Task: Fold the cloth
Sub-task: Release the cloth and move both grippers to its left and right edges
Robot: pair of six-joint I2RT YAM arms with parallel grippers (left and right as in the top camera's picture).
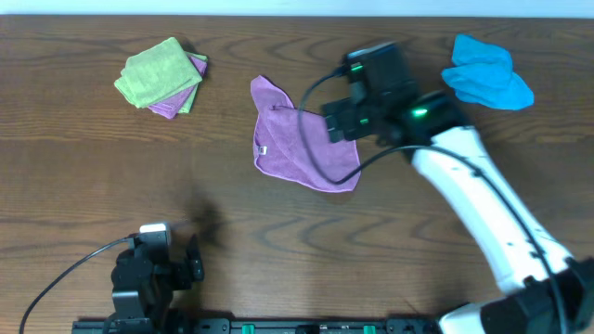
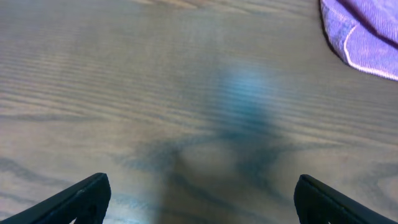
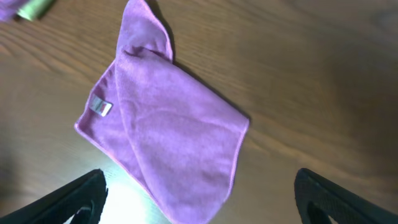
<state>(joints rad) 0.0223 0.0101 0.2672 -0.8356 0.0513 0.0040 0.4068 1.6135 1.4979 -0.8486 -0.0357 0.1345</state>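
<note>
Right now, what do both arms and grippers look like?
The right arm has white links ending in a black wrist block with a green light and a looping black cable. The left arm is black with a white cap and a trailing cable. The right fingers and left fingers are black wedges.

Robot lab setup: a wood-grain table (image 1: 83, 186) with 2 cabled robot arms (image 1: 484, 213) at its edge.

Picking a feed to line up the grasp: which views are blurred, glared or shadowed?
Left wrist: wooden table soft and blurred, a bluish-dark shadow mid-frame. Right wrist: lilac cloth fairly sharp, white glare on the wood by its lower-left edge. Overhead: right gripper motion-blurred, a dark shadow beside the left gripper.
</note>
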